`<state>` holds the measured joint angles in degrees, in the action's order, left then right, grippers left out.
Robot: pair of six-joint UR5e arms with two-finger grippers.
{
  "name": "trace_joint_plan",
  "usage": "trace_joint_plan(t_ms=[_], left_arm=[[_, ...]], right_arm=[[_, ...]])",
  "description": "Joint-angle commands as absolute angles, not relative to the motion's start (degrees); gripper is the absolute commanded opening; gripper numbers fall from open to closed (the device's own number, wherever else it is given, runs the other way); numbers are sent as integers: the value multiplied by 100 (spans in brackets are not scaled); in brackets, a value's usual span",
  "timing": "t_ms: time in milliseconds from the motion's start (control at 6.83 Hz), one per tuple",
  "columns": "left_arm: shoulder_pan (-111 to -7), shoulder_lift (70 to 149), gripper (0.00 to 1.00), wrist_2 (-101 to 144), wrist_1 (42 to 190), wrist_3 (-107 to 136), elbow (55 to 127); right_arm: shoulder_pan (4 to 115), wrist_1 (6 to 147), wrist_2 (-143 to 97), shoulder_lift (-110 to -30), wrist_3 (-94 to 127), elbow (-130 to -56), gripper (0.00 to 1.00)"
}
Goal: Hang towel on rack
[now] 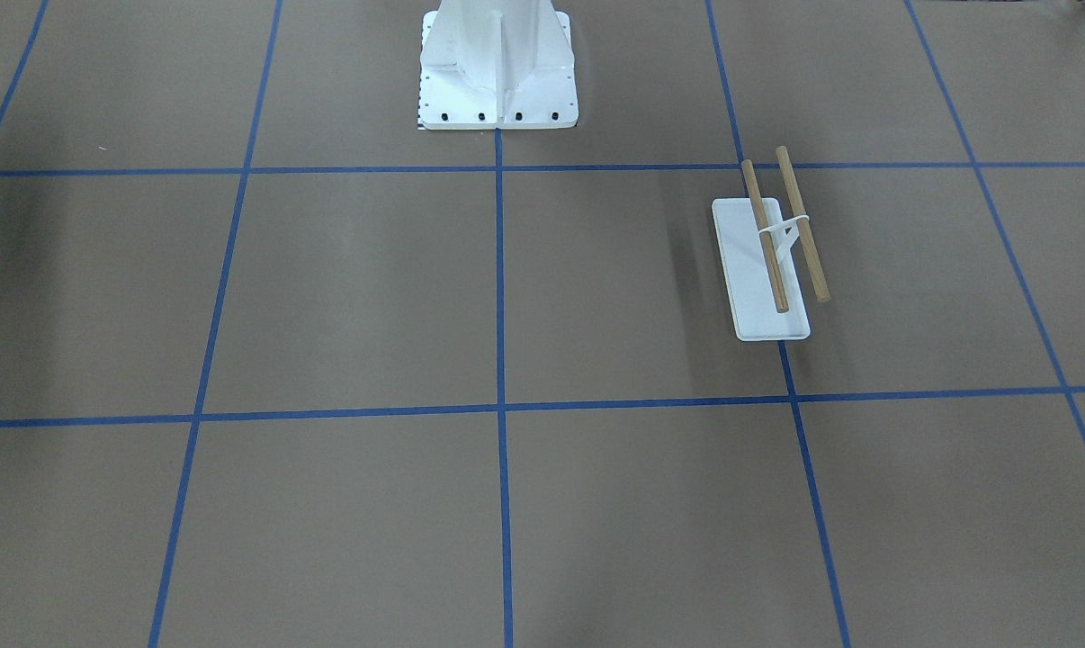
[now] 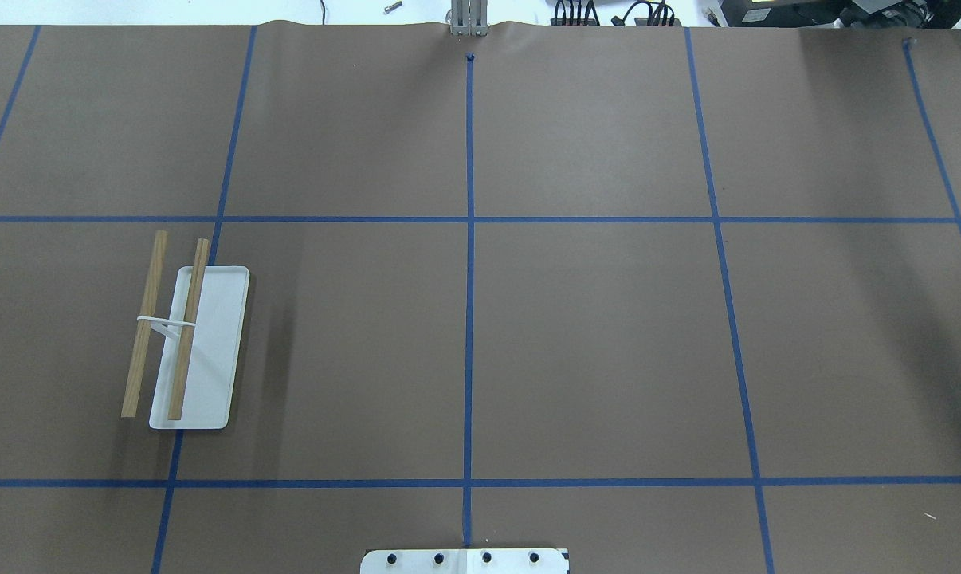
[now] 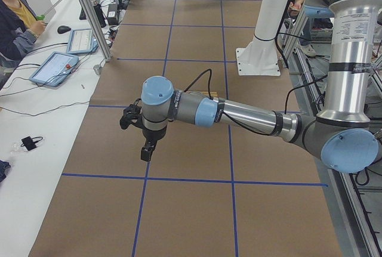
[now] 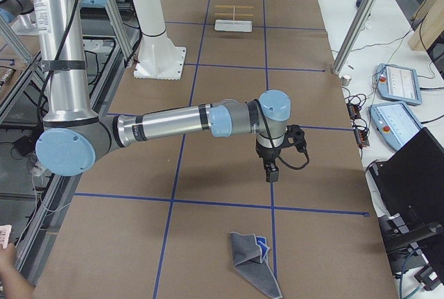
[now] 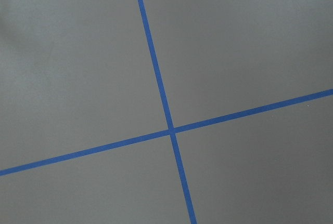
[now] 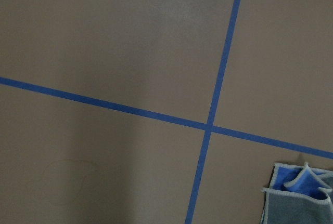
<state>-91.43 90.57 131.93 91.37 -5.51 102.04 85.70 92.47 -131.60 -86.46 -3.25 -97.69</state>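
Observation:
The rack (image 1: 758, 297) stands on the brown table on the robot's left side, a white base with two wooden rods, and nothing hangs on it. It also shows in the overhead view (image 2: 209, 343) and far off in the exterior right view (image 4: 234, 18). The towel (image 4: 253, 261) lies crumpled on the table at the robot's right end, grey with a blue face showing. The right wrist view shows it at the lower right (image 6: 299, 193). My right gripper (image 4: 270, 173) hovers above the table, short of the towel. My left gripper (image 3: 146, 152) hovers over bare table. I cannot tell whether either is open or shut.
The large white bolted pedestal (image 1: 497, 72) stands at the robot's edge, mid-table. Blue tape lines grid the brown surface. An operator (image 3: 18, 12) sits at a side bench with tablets (image 3: 57, 66). Metal frame posts (image 4: 357, 28) stand along the table's far edge.

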Motion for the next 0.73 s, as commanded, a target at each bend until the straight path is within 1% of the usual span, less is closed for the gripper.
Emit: trace_joint_plan(t_ms=[0, 585], left_arm=[[-9141, 8679, 98, 13584, 9480, -554, 10291], [-9141, 8500, 98, 13649, 9527, -563, 10230]], right_arm=[[8517, 9237, -13263, -8631, -325, -9721, 100], [8359, 9237, -13272, -8622, -325, -9694, 100]])
